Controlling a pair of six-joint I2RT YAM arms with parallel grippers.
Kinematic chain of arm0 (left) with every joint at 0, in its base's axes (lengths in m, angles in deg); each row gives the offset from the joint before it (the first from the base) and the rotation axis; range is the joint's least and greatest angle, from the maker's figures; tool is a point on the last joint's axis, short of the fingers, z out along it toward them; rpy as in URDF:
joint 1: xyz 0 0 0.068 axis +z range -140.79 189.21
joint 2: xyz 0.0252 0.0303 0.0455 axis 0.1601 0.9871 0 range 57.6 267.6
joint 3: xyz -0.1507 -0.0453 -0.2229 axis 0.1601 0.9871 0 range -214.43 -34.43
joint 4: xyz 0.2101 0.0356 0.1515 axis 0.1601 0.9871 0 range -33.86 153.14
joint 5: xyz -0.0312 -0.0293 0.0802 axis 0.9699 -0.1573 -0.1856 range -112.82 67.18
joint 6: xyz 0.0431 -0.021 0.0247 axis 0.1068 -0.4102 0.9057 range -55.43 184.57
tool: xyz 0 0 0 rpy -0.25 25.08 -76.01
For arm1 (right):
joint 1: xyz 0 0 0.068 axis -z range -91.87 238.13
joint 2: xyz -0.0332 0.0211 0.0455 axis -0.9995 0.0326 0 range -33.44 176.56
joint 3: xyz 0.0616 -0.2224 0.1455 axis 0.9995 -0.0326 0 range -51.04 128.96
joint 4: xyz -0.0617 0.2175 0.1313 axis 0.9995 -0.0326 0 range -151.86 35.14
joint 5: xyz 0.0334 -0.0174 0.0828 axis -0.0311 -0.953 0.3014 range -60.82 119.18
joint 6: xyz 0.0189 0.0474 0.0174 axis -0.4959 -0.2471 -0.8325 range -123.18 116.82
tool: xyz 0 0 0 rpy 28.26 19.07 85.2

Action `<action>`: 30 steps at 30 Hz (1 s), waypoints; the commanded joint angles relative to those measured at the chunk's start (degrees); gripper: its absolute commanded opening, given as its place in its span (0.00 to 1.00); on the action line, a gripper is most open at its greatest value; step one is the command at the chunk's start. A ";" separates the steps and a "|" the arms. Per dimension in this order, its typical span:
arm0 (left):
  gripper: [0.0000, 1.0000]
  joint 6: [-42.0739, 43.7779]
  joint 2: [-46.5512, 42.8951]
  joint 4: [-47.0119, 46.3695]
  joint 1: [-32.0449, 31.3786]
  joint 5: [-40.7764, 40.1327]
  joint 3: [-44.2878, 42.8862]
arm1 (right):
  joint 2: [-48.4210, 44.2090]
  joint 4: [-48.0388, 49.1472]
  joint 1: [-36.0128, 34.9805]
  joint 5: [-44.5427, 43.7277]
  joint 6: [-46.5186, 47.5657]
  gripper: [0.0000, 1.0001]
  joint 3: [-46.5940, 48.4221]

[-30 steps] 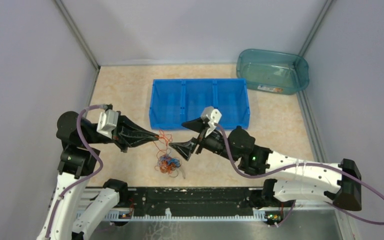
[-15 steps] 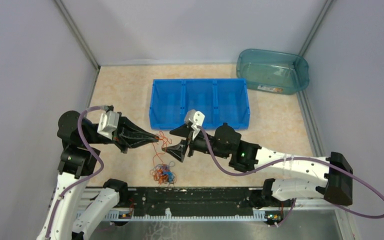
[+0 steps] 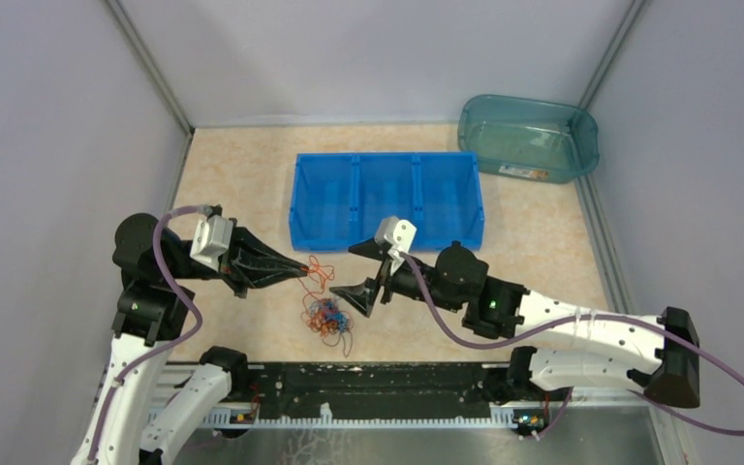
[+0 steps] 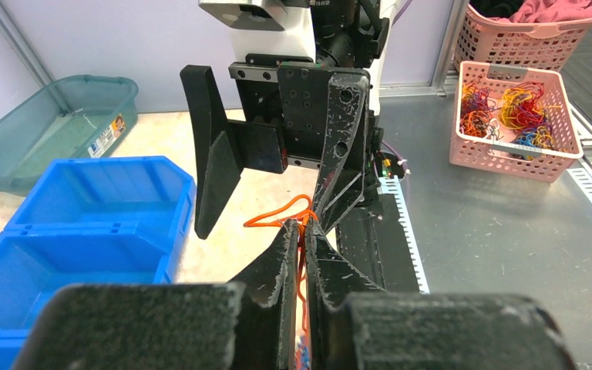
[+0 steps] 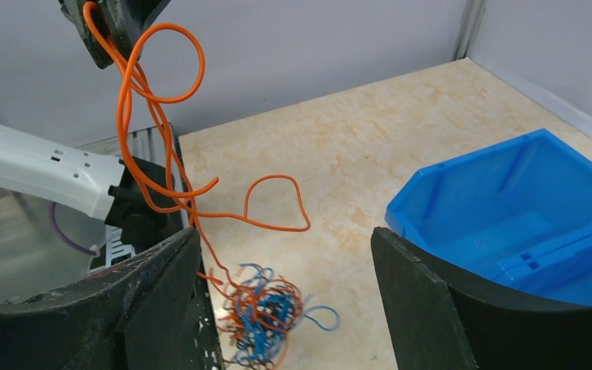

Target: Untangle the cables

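Evidently, an orange cable (image 5: 135, 92) is pinched above the tangle (image 3: 326, 317) by the left gripper (image 3: 302, 268), the right gripper (image 3: 344, 269) spread wide and empty beside the tangle, which could be tightened if pulled unbraced

The right fingers (image 5: 447, 308) stand wide apart with nothing between them. Beyond the gap, a tangle (image 5: 266, 312) of orange, blue and black wires lies on the beige surface (image 5: 339, 146), close to the edge where a white arm link (image 5: 38, 169) reaches in. An orange cable (image 5: 277, 177) rises in loose loops from the tangle to the left fingers (image 5: 146, 11), which pinch it at the top. A blue bin (image 5: 524, 208) sits to the right.
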 commanded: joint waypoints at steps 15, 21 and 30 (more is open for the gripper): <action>0.10 -0.72 -0.12 -0.57 -0.25 1.03 -1.99 | 7.16 6.34 -2.53 -0.63 4.56 0.76 6.64; 0.10 -0.87 -0.20 -0.61 -0.25 1.49 -1.70 | 5.95 9.53 -2.62 -6.72 6.62 0.51 6.14; 0.12 2.58 -0.45 1.30 -0.25 1.07 -0.66 | 2.97 8.59 -2.62 -11.93 6.86 0.00 5.58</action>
